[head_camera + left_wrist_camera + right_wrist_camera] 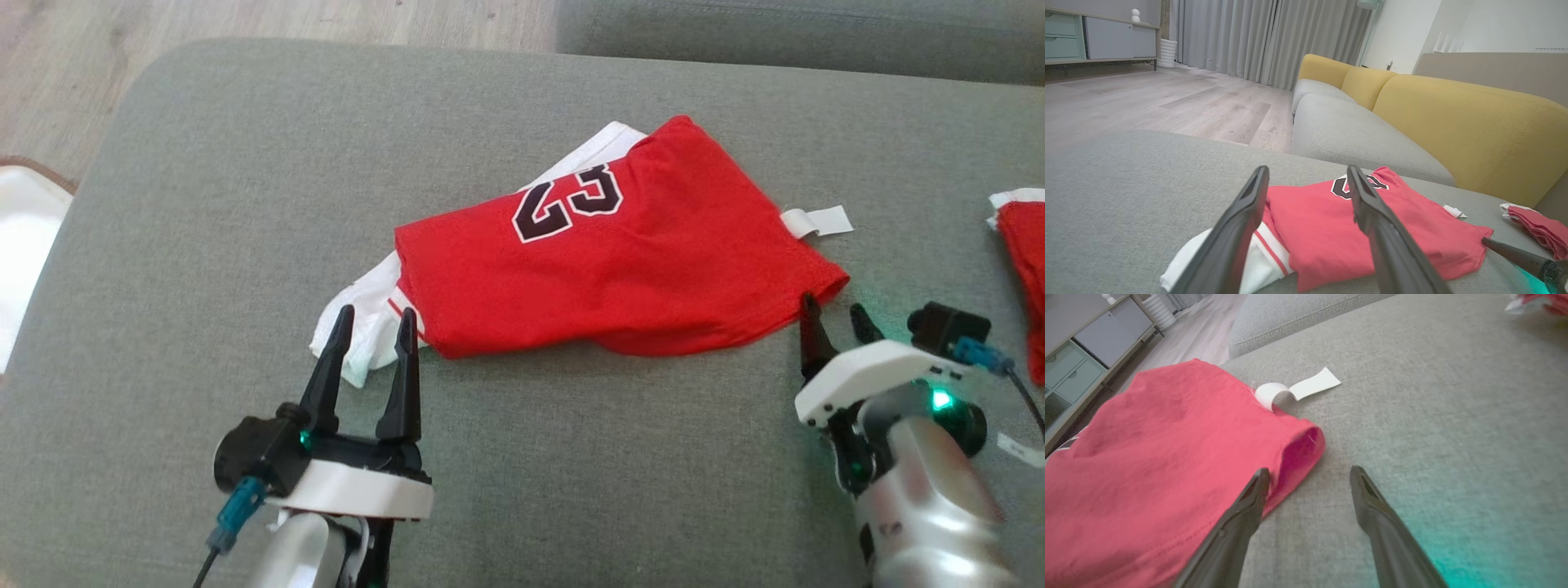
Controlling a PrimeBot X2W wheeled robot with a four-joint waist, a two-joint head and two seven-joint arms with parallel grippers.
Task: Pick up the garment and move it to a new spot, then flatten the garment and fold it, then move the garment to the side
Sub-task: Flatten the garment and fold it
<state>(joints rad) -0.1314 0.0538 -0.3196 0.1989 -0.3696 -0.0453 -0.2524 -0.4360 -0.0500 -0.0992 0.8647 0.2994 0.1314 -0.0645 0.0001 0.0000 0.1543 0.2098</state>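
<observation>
A grey cushion (245,245) is carrying a folded red garment (637,269) near its middle, while another red cloth (1024,261) is lying at its right edge.

Red-and-white garment (653,269), black "23"; grey cushion (245,204)

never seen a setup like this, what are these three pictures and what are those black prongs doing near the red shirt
It is a two-armed robot working over a grey sofa cushion. One picture looks down from its head; the other two come from cameras on each wrist, looking along that arm's prongs. Each pair of black prongs is a grasping tool. The left tool is open at the white edge of a folded red jersey with the number 23. The right tool is open at the jersey's opposite corner. Neither holds anything. A white tag sticks out from the jersey, and another red garment lies at the right.
</observation>
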